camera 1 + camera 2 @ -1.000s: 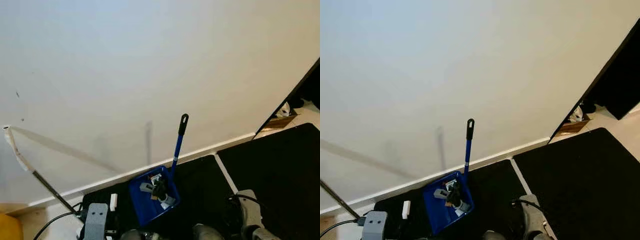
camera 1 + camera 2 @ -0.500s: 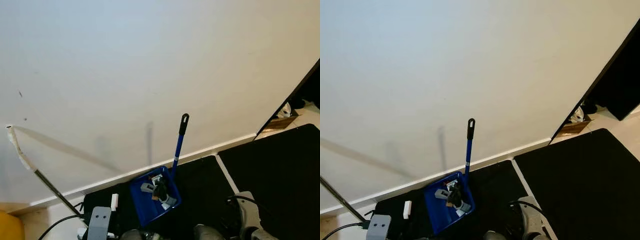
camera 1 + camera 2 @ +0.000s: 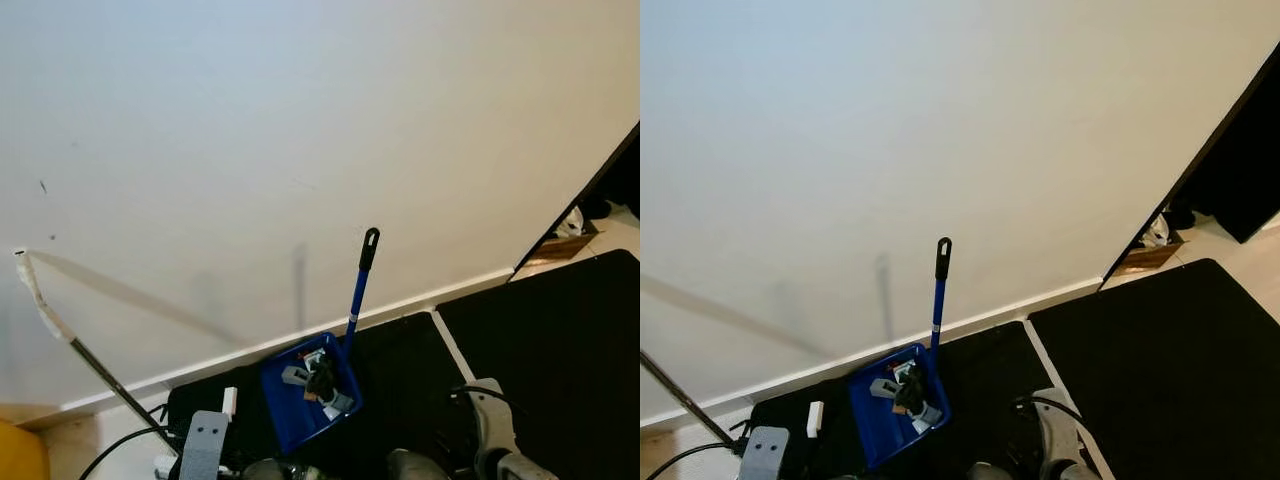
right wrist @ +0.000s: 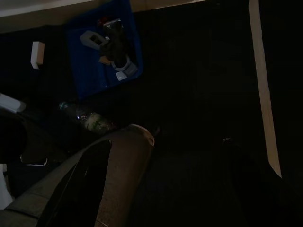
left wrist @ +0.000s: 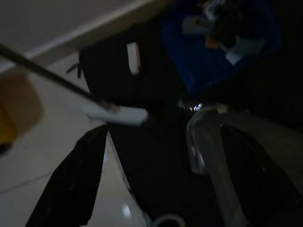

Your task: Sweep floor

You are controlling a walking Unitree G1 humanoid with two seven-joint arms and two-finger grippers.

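Step in hand, as I judge it: approach and pick-up of the sweeping gear. No sweeping stroke is under way.

1. Left gripper [image 5: 164, 135]: the two black fingers stand apart with nothing clamped between them. It hangs high, above the edge of the black mat [image 5: 151, 156].
2. Right gripper [image 4: 165, 146]: its fingers also stand apart and hold nothing. It hangs over the mat.
3. Dustpan [image 3: 285, 420]: it sits on the mat ahead of both grippers, well apart from each, close to the baseboard [image 3: 250, 350]. Its blue handle [image 3: 357, 285] rises upright, ending in a black loop. Debris [image 3: 320, 380] already lies in the pan.
4. Rod [image 3: 90, 360]: a thin dark rod with a taped tip slants up along the wall, ahead of the left gripper. In the left wrist view it ends in a white piece [image 5: 118, 113] just beyond the fingers, not between them. I take it for the broom stick; I cannot see a brush head.
5. A white block [image 3: 228, 402] lies on the mat beside the dustpan, and a bottle [image 4: 90, 120] lies on the near side of the dustpan, between the two grippers.

Next move, in my judgement: advance the left gripper to the rod and close on it, then bring the right gripper to the dustpan handle. The rod is thin and slanted, so line up the fingers across it before closing.
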